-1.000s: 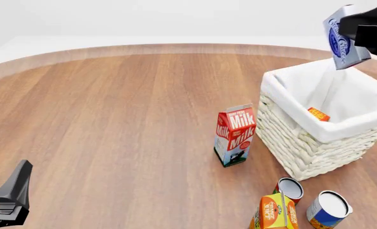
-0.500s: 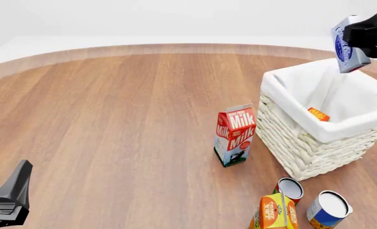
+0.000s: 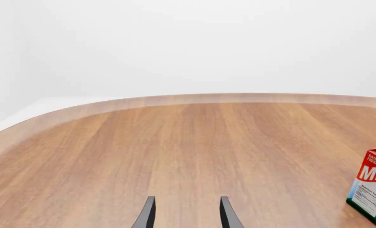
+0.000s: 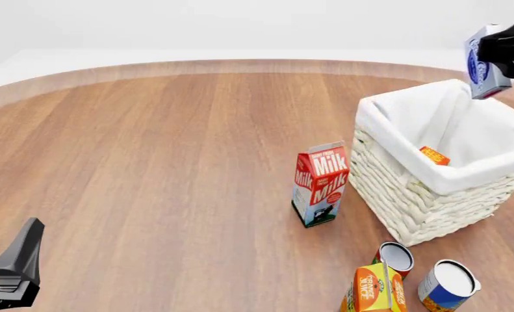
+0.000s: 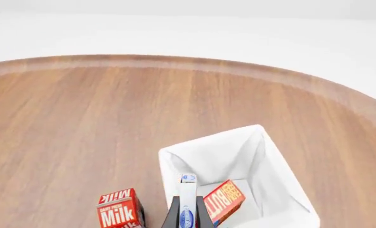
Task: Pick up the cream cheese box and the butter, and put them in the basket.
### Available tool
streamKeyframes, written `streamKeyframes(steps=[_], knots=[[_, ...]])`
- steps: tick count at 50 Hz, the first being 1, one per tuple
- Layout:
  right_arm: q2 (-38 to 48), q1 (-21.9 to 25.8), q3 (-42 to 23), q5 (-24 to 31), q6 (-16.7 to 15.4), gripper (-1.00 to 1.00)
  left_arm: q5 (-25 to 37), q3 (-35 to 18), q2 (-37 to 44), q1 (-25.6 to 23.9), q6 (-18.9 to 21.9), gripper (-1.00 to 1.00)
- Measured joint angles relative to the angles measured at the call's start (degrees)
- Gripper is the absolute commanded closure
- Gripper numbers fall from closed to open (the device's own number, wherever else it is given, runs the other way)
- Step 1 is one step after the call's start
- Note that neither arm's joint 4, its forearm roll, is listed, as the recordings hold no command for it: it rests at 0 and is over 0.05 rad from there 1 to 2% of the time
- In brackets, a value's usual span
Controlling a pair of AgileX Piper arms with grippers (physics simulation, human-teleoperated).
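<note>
With my right gripper (image 4: 500,55) clamping the cream cheese box (image 4: 479,63), I should centre it over the basket (image 4: 430,201) before releasing.

The table (image 4: 153,149) is viewed from above and behind. It is skimmed low by the left wrist view, overlooked from high by the right; the milk carton (image 4: 320,184) at four o'clock is shared by all.

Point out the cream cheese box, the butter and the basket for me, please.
cream cheese box (image 4: 481,64): front view, on its blue-printed face beside the right claw.
butter (image 5: 226,200): right wrist view, on its lettered red top face, inside the basket.
basket (image 4: 404,192): front view, on its woven near wall.
</note>
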Motion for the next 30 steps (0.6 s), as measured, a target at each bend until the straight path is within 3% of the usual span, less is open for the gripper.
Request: streamKeyframes(steps=[30], knots=[[1.9,-3.7,3.3,-3.5,0.7,1.0,0.0,0.0,0.0,0.0,0.0,-1.0]])
